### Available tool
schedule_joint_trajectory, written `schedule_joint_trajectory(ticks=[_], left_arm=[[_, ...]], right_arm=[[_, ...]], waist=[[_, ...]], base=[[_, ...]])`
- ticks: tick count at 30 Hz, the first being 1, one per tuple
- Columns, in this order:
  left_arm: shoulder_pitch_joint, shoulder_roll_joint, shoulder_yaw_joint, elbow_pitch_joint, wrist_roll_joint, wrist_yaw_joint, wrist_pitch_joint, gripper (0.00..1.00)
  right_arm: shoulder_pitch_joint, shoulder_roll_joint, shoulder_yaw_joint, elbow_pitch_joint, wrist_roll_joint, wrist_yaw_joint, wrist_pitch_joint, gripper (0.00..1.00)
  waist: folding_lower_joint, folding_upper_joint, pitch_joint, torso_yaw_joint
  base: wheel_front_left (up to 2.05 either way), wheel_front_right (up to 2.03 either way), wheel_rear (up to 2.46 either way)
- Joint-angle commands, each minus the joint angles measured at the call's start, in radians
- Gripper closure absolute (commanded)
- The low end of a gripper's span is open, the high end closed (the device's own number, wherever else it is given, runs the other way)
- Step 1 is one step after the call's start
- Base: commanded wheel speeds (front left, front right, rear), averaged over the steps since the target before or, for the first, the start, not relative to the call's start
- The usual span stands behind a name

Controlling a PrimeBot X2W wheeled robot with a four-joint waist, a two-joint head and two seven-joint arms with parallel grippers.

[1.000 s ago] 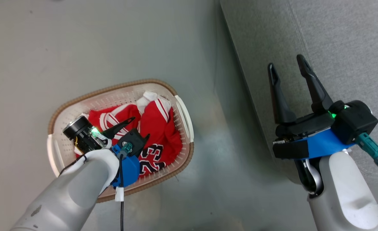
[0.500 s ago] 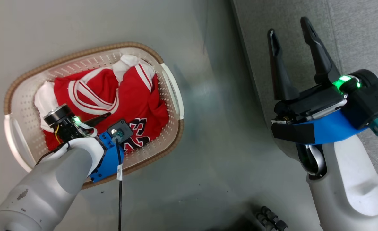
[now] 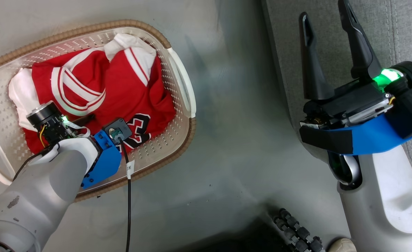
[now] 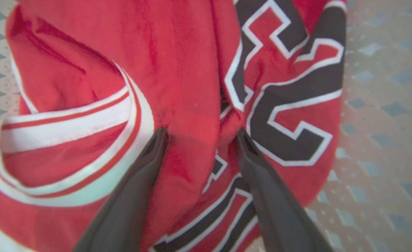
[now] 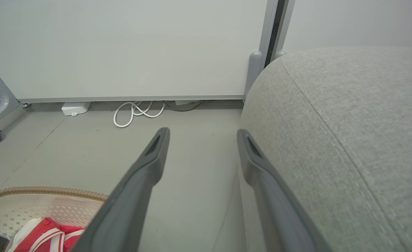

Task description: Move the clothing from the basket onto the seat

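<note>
You have the clothing (image 3: 122,84), 2 red garments with white stripe trim, bunched in the basket (image 3: 172,127) at the upper left of the head view. The one with black-and-white lettering lies toward the basket's lower right. Your left gripper (image 4: 200,134) is down in the pile, its 2 fingers spread apart, tips pressed into the red fabric, with a fold bulging between them but not pinched. The basket stands on the grey floor (image 3: 234,147). At the right of the frame, your right gripper (image 3: 324,10) hangs over the edge of the grey seat (image 3: 395,31), fingers wide apart with nothing between them.
</note>
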Motion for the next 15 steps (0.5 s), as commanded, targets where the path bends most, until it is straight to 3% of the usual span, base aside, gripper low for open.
schedule_joint_trajectory(ticks=[1,2,11,15], left_arm=[[-0.015,0.000,-0.003,0.009,0.009,-0.001,0.005,0.50],[-0.017,-0.003,-0.003,0.012,0.008,-0.001,0.007,1.00],[0.001,-0.036,-0.003,0.007,0.000,-0.001,-0.038,1.00],[0.012,-0.055,-0.003,-0.001,-0.059,-0.001,-0.082,1.00]], right_arm=[[-0.012,-0.001,0.002,-0.009,0.001,0.000,0.000,0.00],[-0.012,-0.001,0.003,-0.010,0.000,0.000,0.000,0.00],[-0.008,-0.001,0.000,-0.002,-0.011,0.000,0.000,0.00],[-0.007,-0.001,-0.003,0.009,-0.020,0.000,0.000,0.00]], waist=[[-0.0002,0.0001,0.006,-0.002],[-0.0002,0.0001,0.007,-0.002],[-0.0002,0.0001,-0.026,0.018],[-0.0002,0.0001,-0.056,0.035]], base=[[0.00,0.00,0.00],[0.00,0.00,0.00],[0.00,0.00,0.00],[0.00,0.00,0.00]])
